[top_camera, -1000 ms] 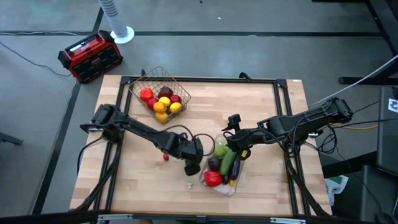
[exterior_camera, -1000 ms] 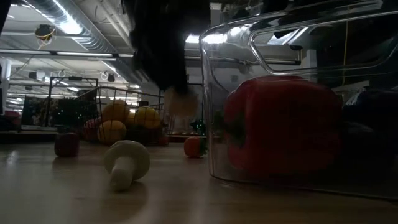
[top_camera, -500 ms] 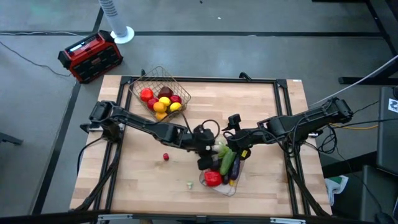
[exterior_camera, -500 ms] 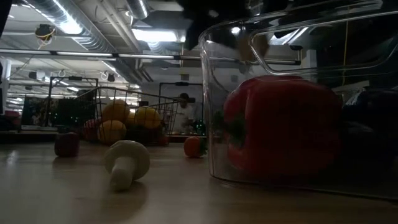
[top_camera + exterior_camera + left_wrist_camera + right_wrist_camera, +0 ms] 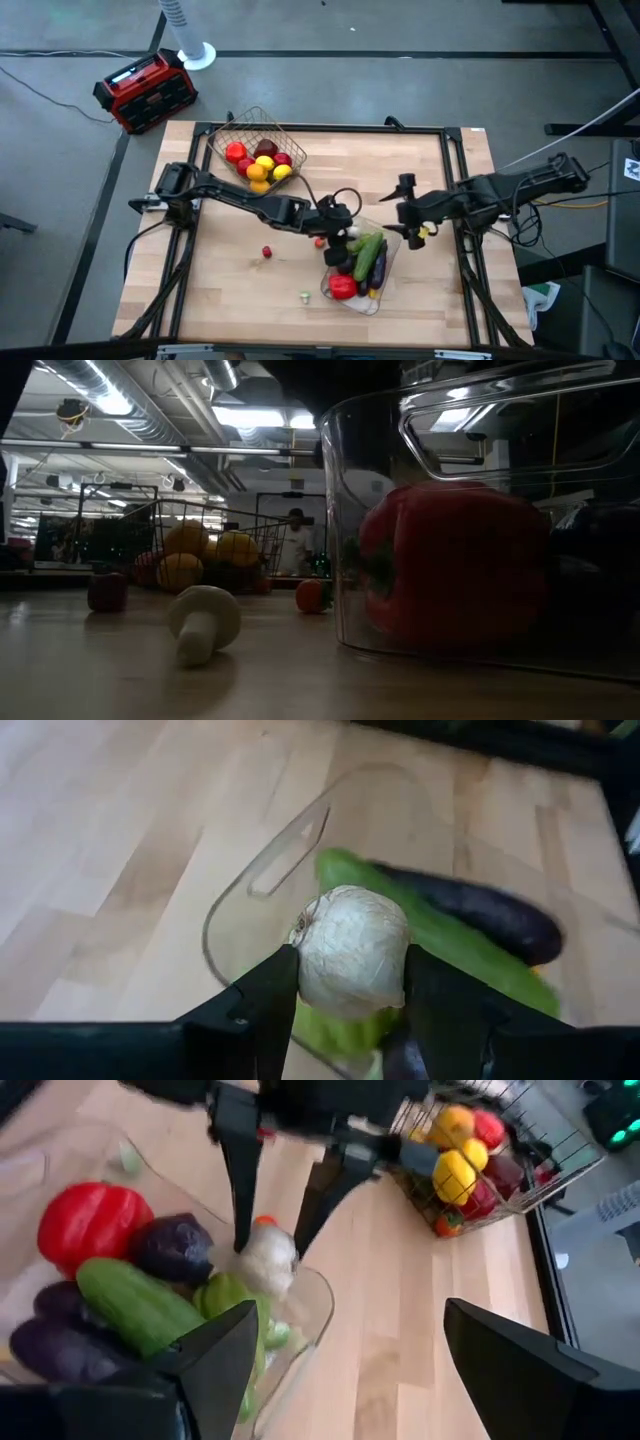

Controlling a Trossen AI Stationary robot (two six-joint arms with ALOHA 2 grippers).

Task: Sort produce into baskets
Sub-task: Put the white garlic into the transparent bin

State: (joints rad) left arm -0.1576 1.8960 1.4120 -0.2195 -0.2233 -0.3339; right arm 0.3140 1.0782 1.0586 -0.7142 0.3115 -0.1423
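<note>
Wooden table [image 5: 420, 170] carries a wire basket [image 5: 232, 130] of round fruit behind the left tool [image 5: 345, 982], whose fingers clamp a white garlic bulb [image 5: 352, 950] above the clear tray [image 5: 392, 252]; beside it, the right tool [image 5: 404, 213] hangs spread and empty.

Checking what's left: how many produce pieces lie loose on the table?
3: a mushroom, a dark red fruit left of it, a small red one by the tray. Others may be hidden.

Workshop hall: exposed ceiling ducts [image 5: 130, 410], strip lights [image 5: 105, 395]
</note>
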